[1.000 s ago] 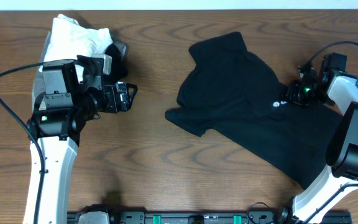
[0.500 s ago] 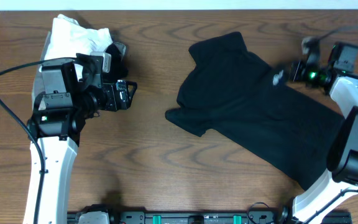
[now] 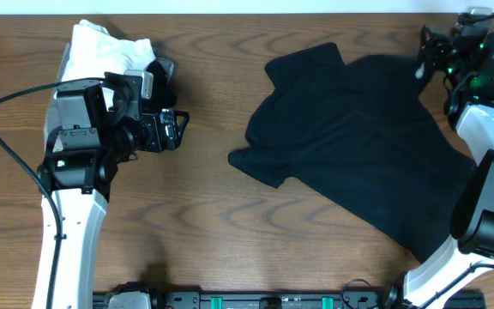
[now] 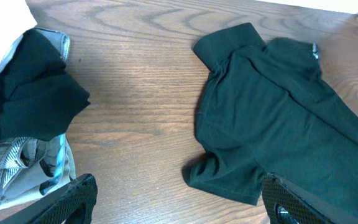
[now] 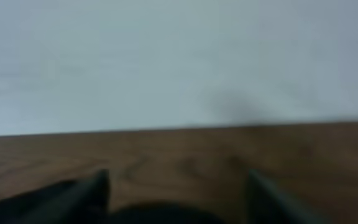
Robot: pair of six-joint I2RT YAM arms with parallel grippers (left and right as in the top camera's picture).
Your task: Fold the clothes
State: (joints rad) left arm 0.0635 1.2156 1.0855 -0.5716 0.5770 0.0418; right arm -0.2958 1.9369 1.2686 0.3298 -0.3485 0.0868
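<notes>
The black shirt (image 4: pixel 272 124) lies spread over the right half of the frame on the wooden tabletop (image 4: pixel 135 81). One short sleeve reaches toward lower centre, and a folded edge sits at upper centre. At left, a black cloth (image 4: pixel 33 93) rests on a grey garment (image 4: pixel 17 165). The left hand (image 4: pixel 182 202) shows dark fingers (image 4: pixel 73 196) wide apart along the bottom edge, gripping nothing.

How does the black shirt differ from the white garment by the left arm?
The black shirt lies spread out; the white garment is bunched in a compact pile. The black shirt covers far more of the table than the white garment. Both are soft cloth on the wooden top.
</notes>
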